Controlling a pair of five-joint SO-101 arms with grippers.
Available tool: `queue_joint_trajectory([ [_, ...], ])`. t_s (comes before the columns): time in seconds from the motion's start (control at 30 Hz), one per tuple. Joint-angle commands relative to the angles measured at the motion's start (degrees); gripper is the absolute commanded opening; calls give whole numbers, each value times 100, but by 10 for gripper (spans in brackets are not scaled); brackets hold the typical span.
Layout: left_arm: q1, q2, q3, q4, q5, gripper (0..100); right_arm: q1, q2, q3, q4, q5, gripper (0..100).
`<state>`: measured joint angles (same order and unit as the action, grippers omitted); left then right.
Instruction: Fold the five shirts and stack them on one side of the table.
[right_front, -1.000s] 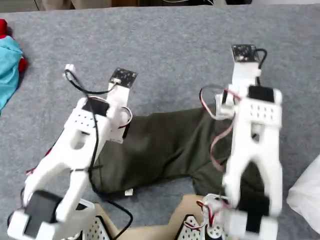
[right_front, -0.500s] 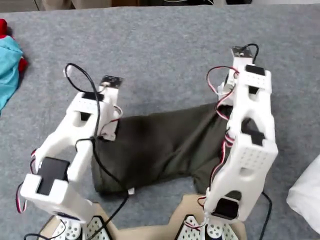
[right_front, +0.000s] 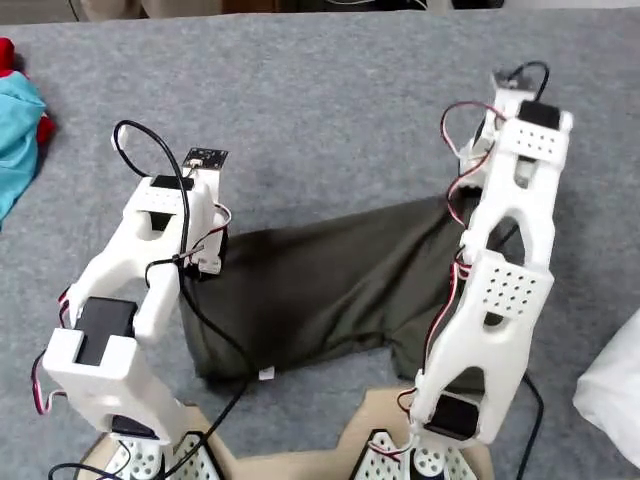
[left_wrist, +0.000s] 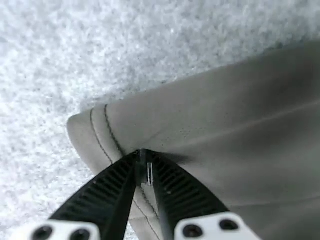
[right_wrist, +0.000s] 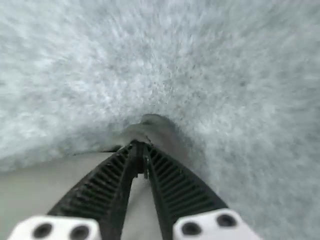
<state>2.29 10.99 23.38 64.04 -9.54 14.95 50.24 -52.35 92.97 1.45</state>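
Your left gripper (left_wrist: 145, 170) is pinched tight on the stitched hem corner of the dark olive shirt (right_front: 320, 290), which lies spread on the grey table (right_front: 330, 110) between your two arms. Your right gripper (right_wrist: 140, 162) is clamped on the shirt's other far corner, with the fabric bunched at its tips. A small white tag (right_front: 266, 374) pokes out at the shirt's near edge, too small to read. A teal garment (right_front: 15, 130) sits at the table's left edge.
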Motion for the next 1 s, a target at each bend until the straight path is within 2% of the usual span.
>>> queue_joint_trajectory([
  [0.0,-158,22,-325,114,18,20,22,-92,-1420,870,202,5],
  [0.17,-123,57,-589,554,18,20,-4,-57,-1859,853,360,5],
  [0.47,-123,66,-554,580,18,20,-22,1042,-1710,501,360,5],
  [0.73,-167,66,-563,580,18,20,110,1947,-2510,545,360,5],
  [0.97,-273,57,-615,791,18,20,268,2044,-3152,677,360,5],
])
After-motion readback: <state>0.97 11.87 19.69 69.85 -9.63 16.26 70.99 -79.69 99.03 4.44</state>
